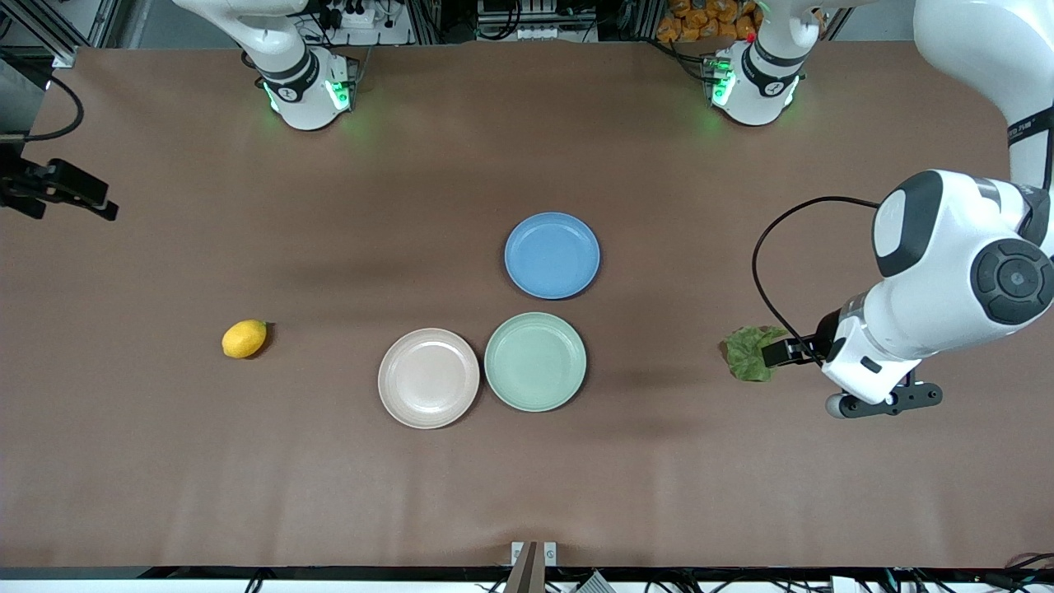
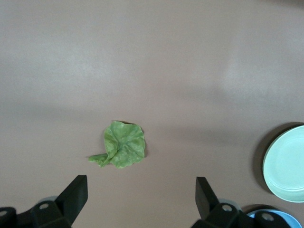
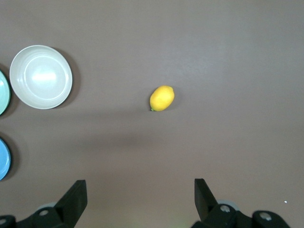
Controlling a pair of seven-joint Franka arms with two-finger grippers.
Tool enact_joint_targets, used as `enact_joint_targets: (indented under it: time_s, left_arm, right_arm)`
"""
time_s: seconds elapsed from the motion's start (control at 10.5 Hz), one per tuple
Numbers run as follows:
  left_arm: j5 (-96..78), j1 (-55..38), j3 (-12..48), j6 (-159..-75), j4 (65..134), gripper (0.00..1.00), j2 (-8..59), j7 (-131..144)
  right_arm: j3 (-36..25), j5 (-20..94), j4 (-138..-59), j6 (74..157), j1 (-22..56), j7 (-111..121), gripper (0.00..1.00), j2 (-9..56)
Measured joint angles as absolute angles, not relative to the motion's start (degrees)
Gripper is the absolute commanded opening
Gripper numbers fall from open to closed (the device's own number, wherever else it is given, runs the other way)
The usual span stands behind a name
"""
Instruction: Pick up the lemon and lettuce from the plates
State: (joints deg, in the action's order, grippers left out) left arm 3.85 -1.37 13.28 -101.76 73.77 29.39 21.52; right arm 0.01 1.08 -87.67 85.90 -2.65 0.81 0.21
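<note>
The lemon (image 1: 244,338) lies on the bare table toward the right arm's end, apart from the plates; it also shows in the right wrist view (image 3: 162,98). The lettuce (image 1: 748,353) lies on the bare table toward the left arm's end, and shows in the left wrist view (image 2: 122,146). The beige plate (image 1: 428,378) and the mint plate (image 1: 535,361) stand side by side, both empty. My left gripper (image 1: 776,352) (image 2: 141,192) is open and empty, up beside the lettuce. My right gripper (image 3: 140,192) is open and empty, high over the table near the lemon; the front view shows it at its left edge.
An empty blue plate (image 1: 552,255) stands farther from the front camera than the mint plate, close to it. My black right gripper with a cable (image 1: 58,189) juts in at the right arm's end of the table. Brown tabletop surrounds everything.
</note>
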Motion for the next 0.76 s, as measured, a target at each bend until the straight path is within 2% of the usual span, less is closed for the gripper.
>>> enact_joint_targets:
  time_s: [0.48,0.76]
  left_arm:
    - [4.7,-1.3,13.1,-101.4,75.6,1.00,25.3,17.8]
    - [4.7,-1.4,13.1,-101.0,82.3,1.00,20.0,16.7]
  right_arm:
    - [0.3,1.1,-87.5,88.4,-1.2,0.8,1.00,1.1]
    - [0.2,1.1,-86.8,88.9,-1.2,0.8,1.00,1.1]
